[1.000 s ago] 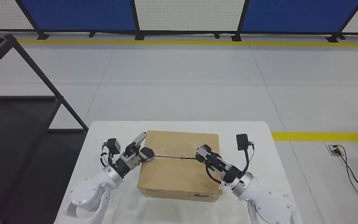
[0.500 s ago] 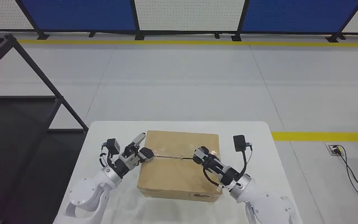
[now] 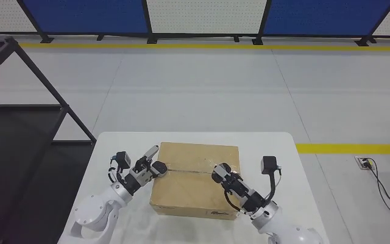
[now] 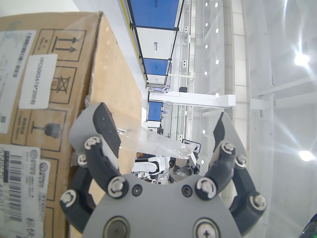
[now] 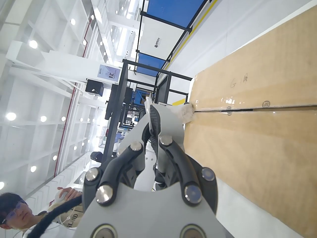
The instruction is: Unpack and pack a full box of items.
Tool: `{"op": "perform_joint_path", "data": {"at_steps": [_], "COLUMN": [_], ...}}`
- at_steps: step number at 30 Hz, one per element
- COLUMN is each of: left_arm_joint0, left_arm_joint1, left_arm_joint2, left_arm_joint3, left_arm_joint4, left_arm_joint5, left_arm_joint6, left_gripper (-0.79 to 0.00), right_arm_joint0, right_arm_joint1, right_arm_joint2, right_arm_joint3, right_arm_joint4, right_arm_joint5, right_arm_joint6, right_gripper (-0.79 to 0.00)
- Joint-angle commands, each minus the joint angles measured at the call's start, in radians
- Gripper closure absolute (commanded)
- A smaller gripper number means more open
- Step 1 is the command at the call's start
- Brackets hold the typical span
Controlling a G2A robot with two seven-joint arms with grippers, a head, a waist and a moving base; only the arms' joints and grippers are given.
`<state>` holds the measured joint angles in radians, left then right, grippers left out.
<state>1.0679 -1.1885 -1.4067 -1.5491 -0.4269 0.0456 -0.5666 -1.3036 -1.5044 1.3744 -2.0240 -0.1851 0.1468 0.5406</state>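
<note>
A closed cardboard box (image 3: 192,183) stands on the white table (image 3: 122,143), with a seam (image 5: 247,110) running along its top. My left gripper (image 3: 154,158) hangs open at the box's left end. A strip of clear tape (image 4: 158,143) runs from the seam, behind one of its fingers (image 4: 105,122), to my right gripper. The box's labelled side (image 4: 49,75) lies beside that finger. My right gripper (image 3: 220,169) is held up above the box top. It is shut on a crumpled piece of tape (image 5: 185,111).
A black metal rack (image 3: 24,91) stands off the table's left side. Bare strips of table lie left and right of the box. Blue and white partition panels (image 3: 207,15) line the far floor.
My right gripper has shifted a little toward the table's near edge and its wrist has swung outward. The dark line along the seam has faded. The left arm stays put.
</note>
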Motion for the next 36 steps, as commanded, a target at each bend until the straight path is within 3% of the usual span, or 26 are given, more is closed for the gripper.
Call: {"op": "perform_joint_path", "data": {"at_steps": [1, 20, 36], "left_arm_joint0": [0.002, 0.004, 0.011], "left_arm_joint1": [0.0, 0.001, 0.001], "left_arm_joint2": [0.0, 0.01, 0.02], "left_arm_joint3": [-0.002, -0.011, -0.02], "left_arm_joint4": [0.0, 0.006, 0.011], "left_arm_joint5": [-0.001, 0.001, -0.001], "left_arm_joint6": [0.0, 0.005, 0.011], "left_gripper": [-0.785, -0.785, -0.785], "right_arm_joint0": [-0.003, -0.068, 0.002], "right_arm_joint1": [0.001, 0.011, 0.025], "right_arm_joint2": [-0.001, 0.008, 0.007], "right_arm_joint3": [-0.002, -0.027, 0.02], "right_arm_joint4": [0.017, 0.066, -0.001], "right_arm_joint5": [0.027, 0.186, 0.384], "right_arm_joint6": [-0.016, -0.172, -0.194], "right_gripper": [0.0, 0.0, 0.0]}}
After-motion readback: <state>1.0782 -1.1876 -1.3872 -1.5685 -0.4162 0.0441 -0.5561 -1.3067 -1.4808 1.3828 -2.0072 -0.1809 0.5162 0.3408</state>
